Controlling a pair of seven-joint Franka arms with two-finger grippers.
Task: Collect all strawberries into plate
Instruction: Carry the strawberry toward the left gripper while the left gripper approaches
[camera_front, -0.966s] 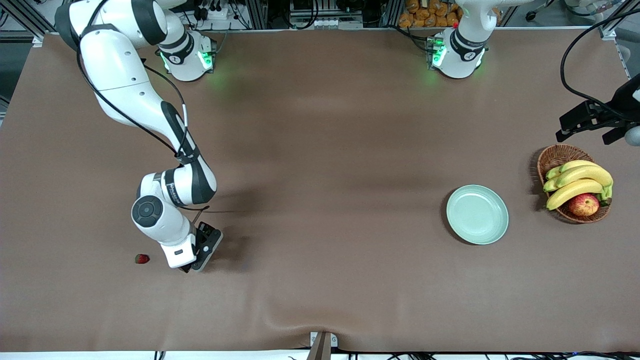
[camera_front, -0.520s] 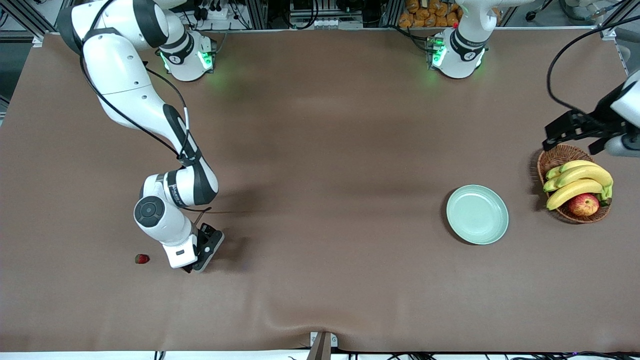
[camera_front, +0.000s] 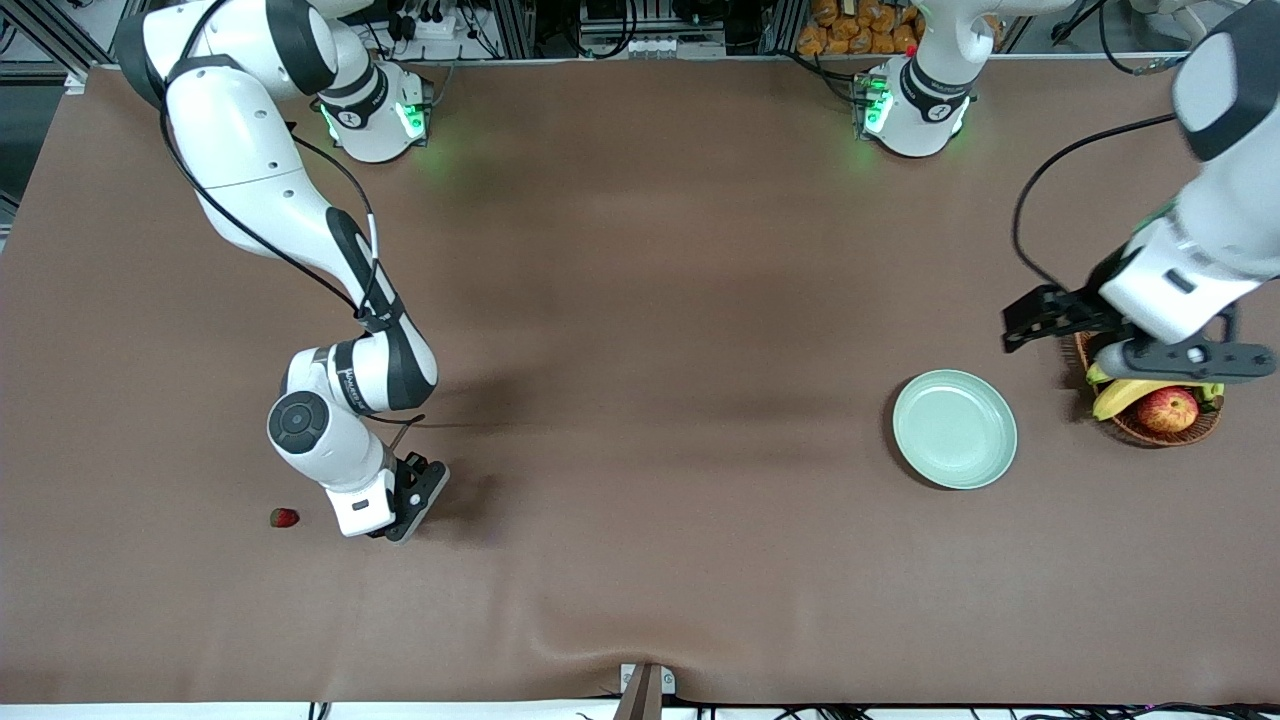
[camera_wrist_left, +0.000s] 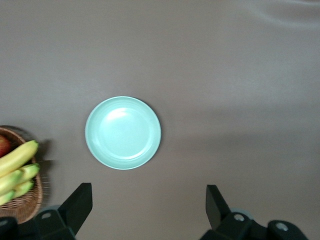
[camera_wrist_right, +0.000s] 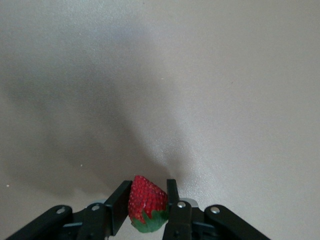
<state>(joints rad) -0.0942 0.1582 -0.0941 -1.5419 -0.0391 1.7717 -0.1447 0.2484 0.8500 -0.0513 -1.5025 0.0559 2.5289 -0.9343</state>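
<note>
So far nothing is collected — your mint-green plate (camera_front: 955, 429) near the left arm's end of the bench sits bare. The right claw (camera_wrist_right: 148, 206) pinches one strawberry (camera_wrist_right: 147, 203), tip outward, cap inward. Another strawberry (camera_front: 284, 517) lies beside it. The left claw (camera_wrist_left: 148, 202) hangs spread high beside the basket (camera_front: 1160, 425) — no third berry shows.
</note>
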